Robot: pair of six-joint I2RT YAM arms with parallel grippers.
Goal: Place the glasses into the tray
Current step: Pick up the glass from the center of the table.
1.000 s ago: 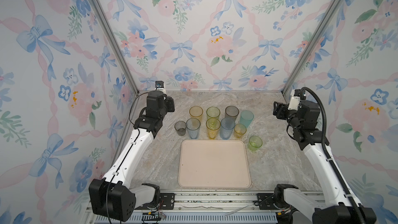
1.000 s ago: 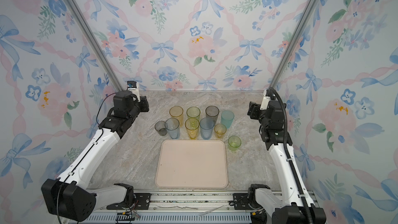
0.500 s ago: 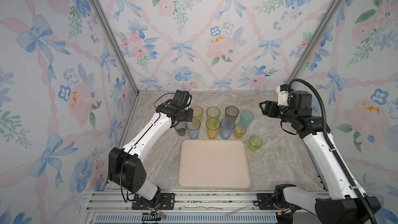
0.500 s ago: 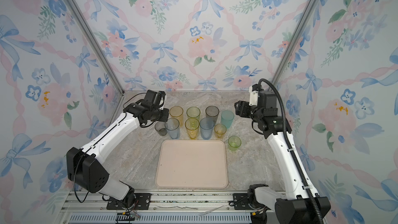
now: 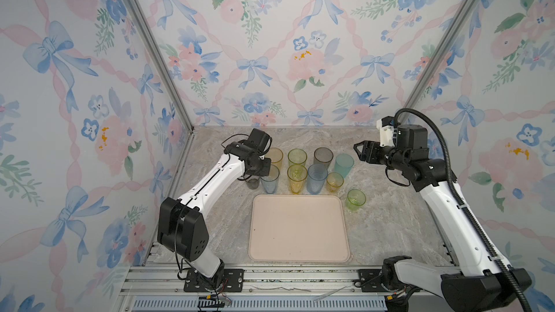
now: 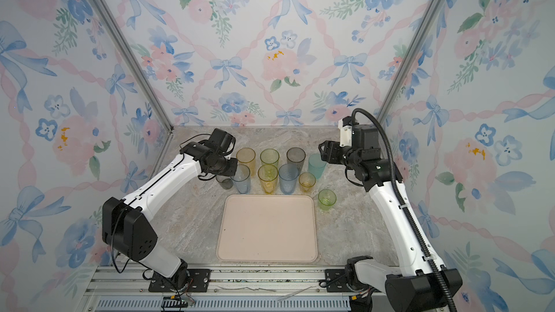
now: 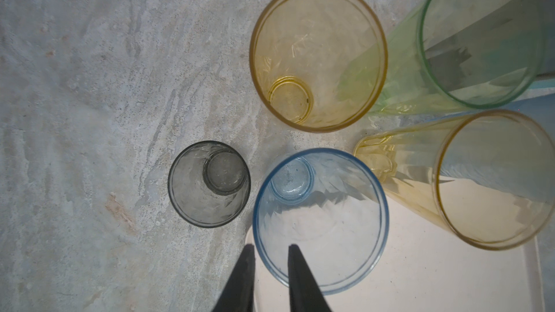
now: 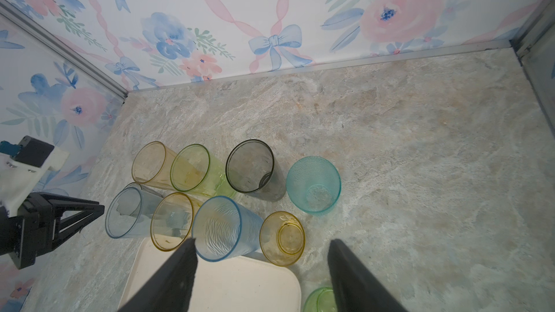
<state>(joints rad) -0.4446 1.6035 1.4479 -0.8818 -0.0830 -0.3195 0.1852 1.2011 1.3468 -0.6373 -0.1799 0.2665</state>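
While left jaws flank blue glass (image 7: 320,223) rim, right jaws gape.

Both top views look down from high over the near edge of the table (image 5: 390,235) and face the back wall (image 5: 270,55). They sit far enough off to take in the tray (image 5: 297,229) and all the glasses (image 5: 297,172), and they share almost the whole scene. The left wrist camera looks nearly straight down, close over the pale blue glass (image 7: 321,220). The right wrist camera sits farther back, slanting across the glasses toward the back wall. It shares that glass and a corner of the tray with the left wrist view.
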